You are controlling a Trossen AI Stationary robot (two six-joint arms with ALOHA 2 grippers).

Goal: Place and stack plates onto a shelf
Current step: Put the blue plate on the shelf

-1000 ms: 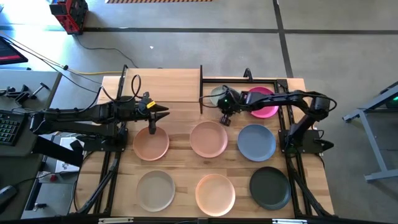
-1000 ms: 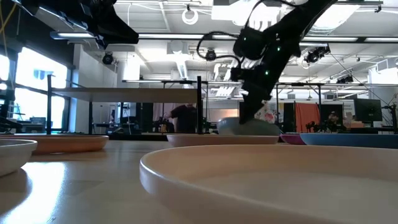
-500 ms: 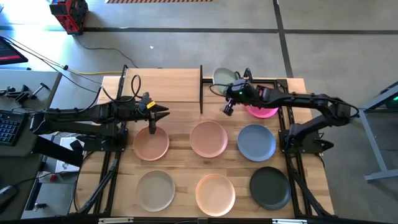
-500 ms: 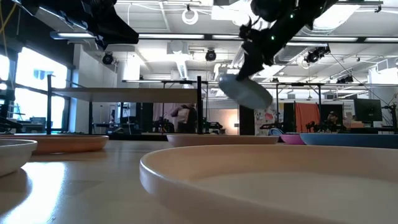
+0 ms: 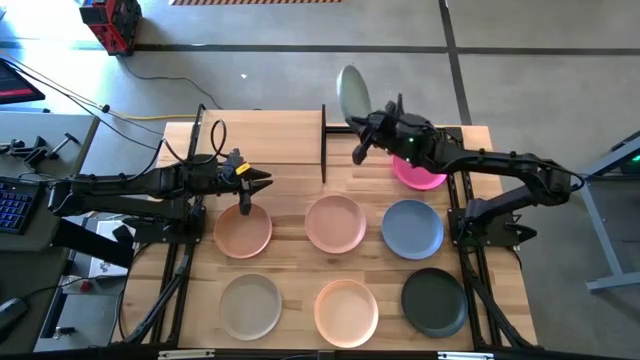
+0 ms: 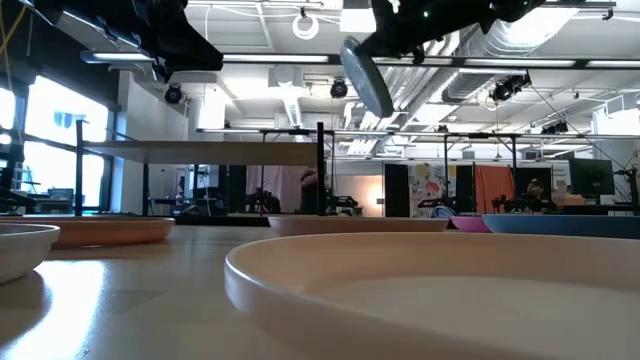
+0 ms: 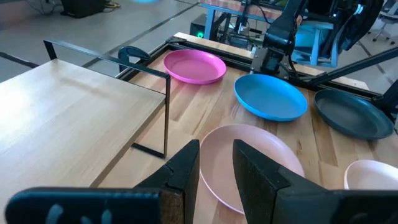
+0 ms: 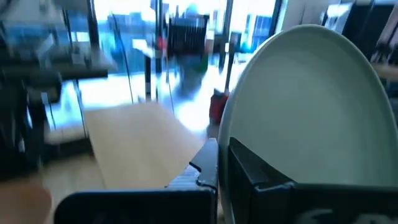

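Note:
My right gripper is shut on a pale green plate, held high over the table's far edge by the shelf's right post. In the low view the green plate stands nearly on edge. The shelf, a light-wood board in a black frame, lies at the far left. My left gripper hovers open at the shelf's near edge, holding nothing. A magenta plate rests flat at the far right. Pink, peach and blue plates lie mid-table. My right gripper pinches the green plate's rim between its two fingers, one finger on each face. The fingers run about level, coming from the table's right. The plate is lifted clear and stands steeply tilted, rising above the fingers.
A beige plate, a peach plate and a charcoal plate lie along the near edge. The shelf's black post stands just left of the raised plate. The shelf board shows bare wood.
My right gripper has risen from beside the magenta plate and gone toward the far edge, tipping from pointing down to level. The green plate has come off the table with it and turned from flat to nearly on edge.

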